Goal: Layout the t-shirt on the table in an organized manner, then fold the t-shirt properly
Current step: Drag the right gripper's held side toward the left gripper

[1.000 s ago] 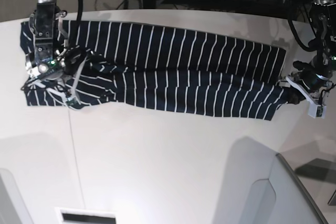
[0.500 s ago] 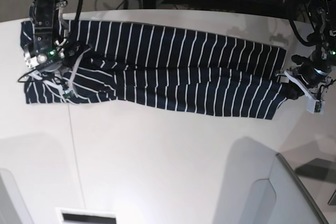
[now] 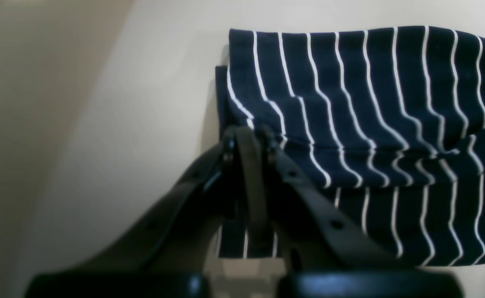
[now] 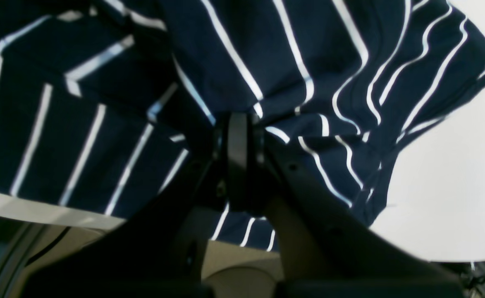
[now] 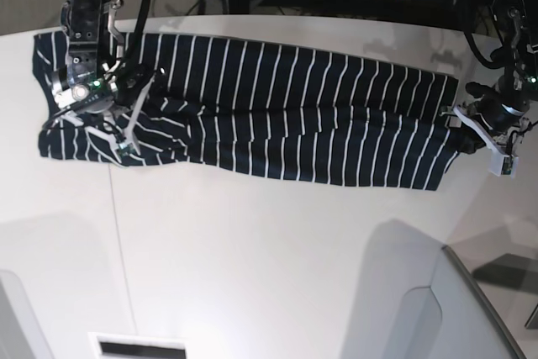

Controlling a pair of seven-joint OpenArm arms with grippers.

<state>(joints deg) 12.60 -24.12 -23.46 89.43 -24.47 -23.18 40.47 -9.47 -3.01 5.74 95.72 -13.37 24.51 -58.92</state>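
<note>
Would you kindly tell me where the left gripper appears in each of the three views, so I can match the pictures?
Base view: the left gripper sits at the right edge, jaws shut on the end of the dark navy white-striped fabric t-shirt.
Left wrist view: lower centre, black jaws closed on the t-shirt's near left edge.
Right wrist view: not in it; only the right gripper shows.
Shared landmark: the t-shirt, lying on the smooth white table.

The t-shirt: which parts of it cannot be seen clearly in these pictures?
- Base view: the t-shirt collar and sleeve end lies under the right gripper.
- Left wrist view: the pinched cloth is hidden by the shut left gripper; the shirt runs off the right edge.
- Right wrist view: the shirt is cut off at top and left; the near cloth is blurred.
</note>
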